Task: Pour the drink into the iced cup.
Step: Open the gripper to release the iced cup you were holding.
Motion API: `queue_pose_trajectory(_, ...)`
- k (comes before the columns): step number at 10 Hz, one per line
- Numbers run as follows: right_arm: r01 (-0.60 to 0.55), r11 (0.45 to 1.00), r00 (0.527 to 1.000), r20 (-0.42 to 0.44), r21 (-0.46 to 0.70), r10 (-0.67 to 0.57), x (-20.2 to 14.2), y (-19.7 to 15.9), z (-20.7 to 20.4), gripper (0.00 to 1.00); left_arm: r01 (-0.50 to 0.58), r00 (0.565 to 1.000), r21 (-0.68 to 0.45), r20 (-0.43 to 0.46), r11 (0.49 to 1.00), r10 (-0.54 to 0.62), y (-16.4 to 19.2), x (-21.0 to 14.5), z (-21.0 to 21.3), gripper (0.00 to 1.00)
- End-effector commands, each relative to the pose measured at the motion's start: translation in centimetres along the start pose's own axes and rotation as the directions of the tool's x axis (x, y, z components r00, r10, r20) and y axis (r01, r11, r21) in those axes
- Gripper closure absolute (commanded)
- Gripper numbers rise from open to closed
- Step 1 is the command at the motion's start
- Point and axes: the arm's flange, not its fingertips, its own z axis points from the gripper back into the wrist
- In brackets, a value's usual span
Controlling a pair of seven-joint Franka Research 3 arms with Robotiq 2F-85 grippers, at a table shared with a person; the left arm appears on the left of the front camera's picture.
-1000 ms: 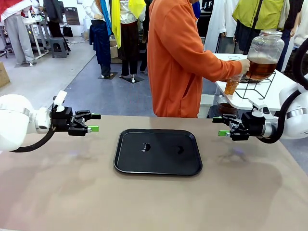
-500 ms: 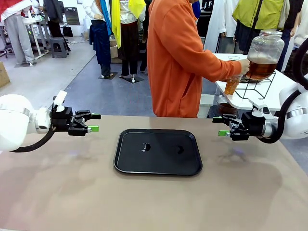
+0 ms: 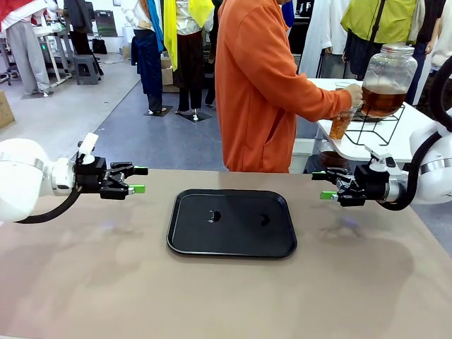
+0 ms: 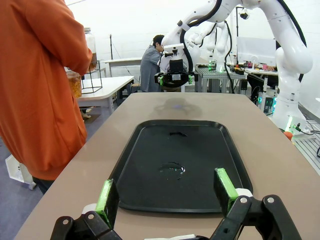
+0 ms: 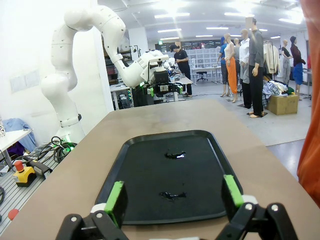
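The drink is amber liquid in a clear cup (image 3: 341, 126) that a person in an orange top holds under the tap of a big glass jar (image 3: 388, 78) on a white side table beyond the far edge. The same cup (image 4: 75, 84) shows at the left in the left wrist view. The iced cup is in view. My left gripper (image 3: 140, 179) hovers open over the table's left side, its green pads (image 4: 107, 199) wide apart with nothing between them. My right gripper (image 3: 323, 185) hovers open at the right, facing the tray, pads (image 5: 116, 196) spread.
A black tray (image 3: 282, 244) lies mid-table between the grippers with two small wet spots (image 3: 214, 215) on it. The person's body (image 3: 258, 92) stands at the far edge, turned to the side table (image 3: 395, 145). Bare tabletop surrounds the tray.
The person's hand has shifted slightly at the jar's tap. Both arms have stayed still.
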Motion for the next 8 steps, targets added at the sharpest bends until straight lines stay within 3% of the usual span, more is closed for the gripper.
queue_pose_trajectory(1,-0.006,1.0,1.0,0.005,-0.001,0.006,0.28,-0.06,-0.07,0.0,0.002,1.0,0.007,0.003,1.0,-0.002,-0.09,0.49,-0.13,0.0)
queue_pose_trajectory(8,-0.006,1.0,1.0,0.005,-0.001,0.006,0.28,-0.06,-0.07,0.0,0.002,1.0,0.007,0.003,1.0,-0.002,-0.09,0.49,-0.13,0.0)
